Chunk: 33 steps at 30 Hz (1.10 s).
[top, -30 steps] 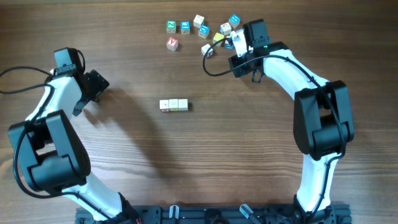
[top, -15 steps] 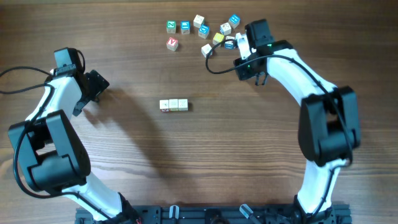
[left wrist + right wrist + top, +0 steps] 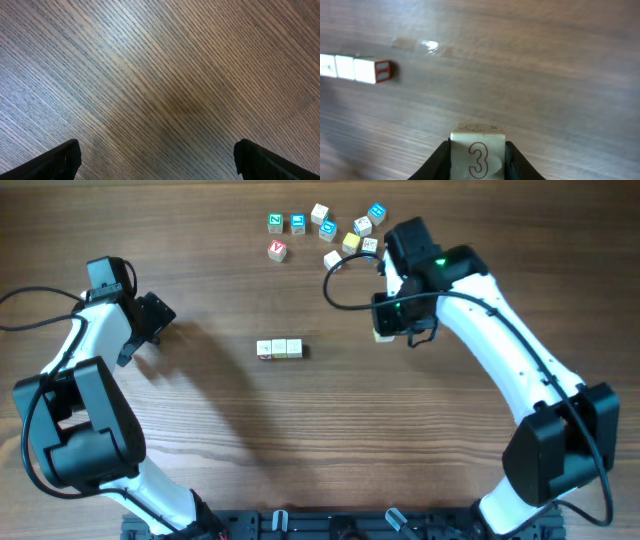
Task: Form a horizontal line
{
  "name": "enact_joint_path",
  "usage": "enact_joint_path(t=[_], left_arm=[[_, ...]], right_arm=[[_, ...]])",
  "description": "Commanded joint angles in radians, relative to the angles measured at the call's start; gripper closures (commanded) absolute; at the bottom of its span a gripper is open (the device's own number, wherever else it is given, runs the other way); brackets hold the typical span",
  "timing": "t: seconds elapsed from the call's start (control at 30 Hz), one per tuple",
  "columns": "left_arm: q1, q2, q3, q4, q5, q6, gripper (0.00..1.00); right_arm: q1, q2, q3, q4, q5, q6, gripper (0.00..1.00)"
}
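The horizontal line (image 3: pixel 279 349) lay near the middle of the table (image 3: pixel 300 450), three small pale blocks set edge to edge on dark, finely striped wood grain. Off to its right I had the right gripper (image 3: pixel 384 332) clamped on a cream cube (image 3: pixel 477 150) printed with a red 3, well apart from the row. Loose coloured cubes (image 3: pixel 326 227) sat scattered farther up the table. My left gripper (image 3: pixel 157 160) hung spread wide over bare wood.

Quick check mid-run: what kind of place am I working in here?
Probably a lab tabletop rig, not a home: a bare wooden table, a left arm and right arm rising from a black base rail, and only small letter cubes as props.
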Motion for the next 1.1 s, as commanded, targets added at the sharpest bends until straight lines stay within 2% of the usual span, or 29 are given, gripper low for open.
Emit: enact_joint_path(t=[0.0,0.27,0.4,0.57,0.87,1.07], left_arm=[[-0.001,0.007,-0.003,0.0,0.001,-0.009,0.0],[-0.001,0.007,-0.003,0.0,0.001,-0.009,0.0],[-0.001,0.007,-0.003,0.0,0.001,-0.009,0.0],[-0.001,0.007,-0.003,0.0,0.001,-0.009,0.0],[-0.001,0.007,-0.003,0.0,0.001,-0.009,0.0],[-0.001,0.007,-0.003,0.0,0.001,-0.009,0.0]], right_arm=[[0.043,-0.011,-0.003,-0.014,0.002,0.119,0.86],[0.123,-0.011,-0.07,0.021,0.0,0.225,0.89],[0.157,-0.01,-0.208,0.148,-0.003,0.304,0.89],[0.207,-0.009,-0.312,0.314,0.003,0.327,0.89],[0.246,0.007,-0.33,0.447,0.122,0.388,0.89],[0.246,0.077,-0.33,0.572,0.183,0.436,0.9]])
